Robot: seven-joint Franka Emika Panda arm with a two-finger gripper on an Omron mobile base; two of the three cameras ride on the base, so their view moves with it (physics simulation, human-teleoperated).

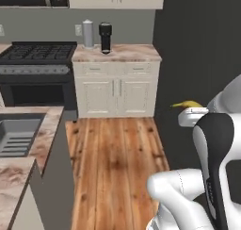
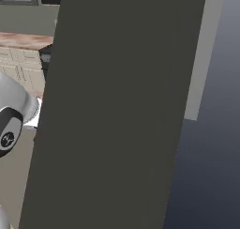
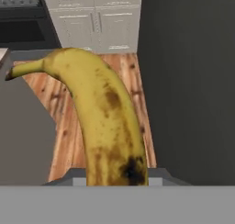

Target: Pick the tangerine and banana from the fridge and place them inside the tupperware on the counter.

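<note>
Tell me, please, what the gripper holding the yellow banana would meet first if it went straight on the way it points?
Probably the wooden plank floor ahead of the banana, with the cream panelled cabinets beyond; depth is unclear, and the dark grey panel runs close alongside.

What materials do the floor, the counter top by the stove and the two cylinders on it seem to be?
Floor: wood planks, glossy, visible grain and knots.
Counter: probably polished stone, pinkish marbled veining.
Grey cylinder: possibly brushed metal, pale sheen.
Black cylinder: dark, maybe plastic; unclear.
</note>
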